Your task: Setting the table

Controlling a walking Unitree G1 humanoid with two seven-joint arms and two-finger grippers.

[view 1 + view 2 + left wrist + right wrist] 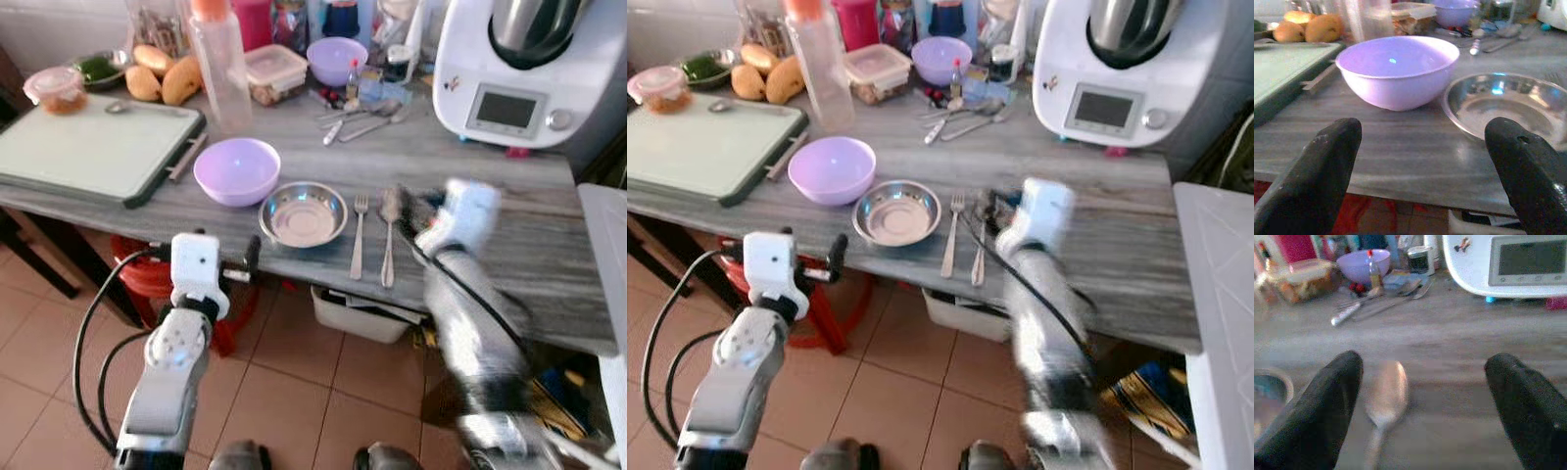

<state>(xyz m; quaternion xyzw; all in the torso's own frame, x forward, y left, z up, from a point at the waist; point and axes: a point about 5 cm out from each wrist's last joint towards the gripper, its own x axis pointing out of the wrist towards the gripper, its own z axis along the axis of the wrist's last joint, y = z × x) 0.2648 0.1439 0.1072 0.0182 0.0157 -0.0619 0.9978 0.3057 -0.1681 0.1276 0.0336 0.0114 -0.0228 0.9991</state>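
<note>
Cutlery lay on the grey table near its front edge — a fork just right of the steel bowl, a spoon beside the fork. A lilac bowl sat just left of the steel one. The right gripper hovered over the spoon's bowl end, fingers wide apart. The left gripper — also spread — hung before the table edge, facing both bowls.

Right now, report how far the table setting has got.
Laid at the table edge: lilac bowl, steel dish, fork, spoon. In hand: nothing; the right hand is open over the spoon, the left hand open before the bowl. Left: spare cutlery lies further back.
</note>
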